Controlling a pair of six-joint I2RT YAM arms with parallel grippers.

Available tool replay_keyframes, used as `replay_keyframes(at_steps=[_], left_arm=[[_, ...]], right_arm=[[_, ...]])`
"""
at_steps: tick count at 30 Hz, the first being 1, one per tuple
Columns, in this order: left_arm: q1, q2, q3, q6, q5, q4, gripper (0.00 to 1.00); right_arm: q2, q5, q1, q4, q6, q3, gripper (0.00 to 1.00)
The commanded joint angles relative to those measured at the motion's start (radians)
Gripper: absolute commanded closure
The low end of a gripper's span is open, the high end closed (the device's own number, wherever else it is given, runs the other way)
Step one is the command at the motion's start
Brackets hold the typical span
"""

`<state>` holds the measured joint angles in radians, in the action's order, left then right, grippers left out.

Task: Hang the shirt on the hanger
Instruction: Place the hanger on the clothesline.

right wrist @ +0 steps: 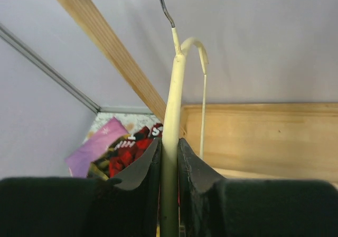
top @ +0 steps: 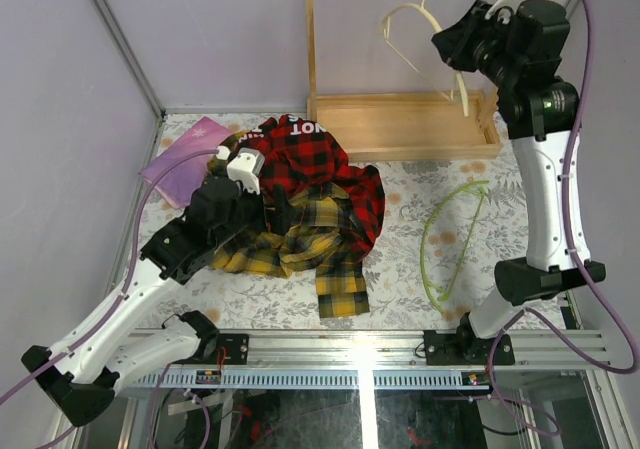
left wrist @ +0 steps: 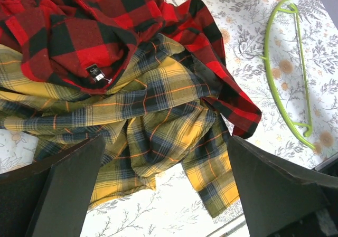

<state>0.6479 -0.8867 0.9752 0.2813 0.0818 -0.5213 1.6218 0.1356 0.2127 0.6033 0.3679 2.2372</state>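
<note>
The shirt (top: pixel 300 239) lies crumpled on the counter (top: pixel 400 269), partly under a red garment (top: pixel 310 159). It looks soft and floppy, so I'd pinch near the collar. My left jaws hover wide apart above it; my right jaws are clamped on the hanger (right wrist: pixel 170 115).

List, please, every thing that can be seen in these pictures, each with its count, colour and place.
shirt: one, yellow-and-black plaid, crumpled mid-table, partly under the red garment
red garment: one, red-and-black plaid with white letters, on the shirt
green hanger: one, light green, flat on the table, right of the clothes
cream hanger: one, cream with a silver hook, hanging above the rack's base
wooden rack: one, light wood, far side of the table
flat piece: one, pink-purple, far left corner
table: one, floral cover
left claw: one, black, open above the shirt
right claw: one, black, shut on the cream hanger
</note>
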Motion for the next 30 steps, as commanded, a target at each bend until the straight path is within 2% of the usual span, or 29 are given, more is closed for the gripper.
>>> replay_keyframes(at_steps=[1,6,12,30], left_arm=[[-0.004,-0.032,0.078,-0.002,0.048,-0.018,0.0],[-0.003,-0.041,0.075,0.006,0.033,-0.025,0.0],[-0.004,-0.006,0.042,0.02,0.033,-0.031,0.0],[-0.004,0.003,0.036,0.048,0.035,-0.058,0.0]], right_arm=[[0.065,0.185,-0.095,-0.109,0.145,0.134,1.0],[0.139,0.344,-0.191,-0.203,0.294,0.181,1.0],[0.217,0.45,-0.259,-0.283,0.402,0.229,1.0],[0.334,0.55,-0.324,-0.412,0.533,0.316,1.0]])
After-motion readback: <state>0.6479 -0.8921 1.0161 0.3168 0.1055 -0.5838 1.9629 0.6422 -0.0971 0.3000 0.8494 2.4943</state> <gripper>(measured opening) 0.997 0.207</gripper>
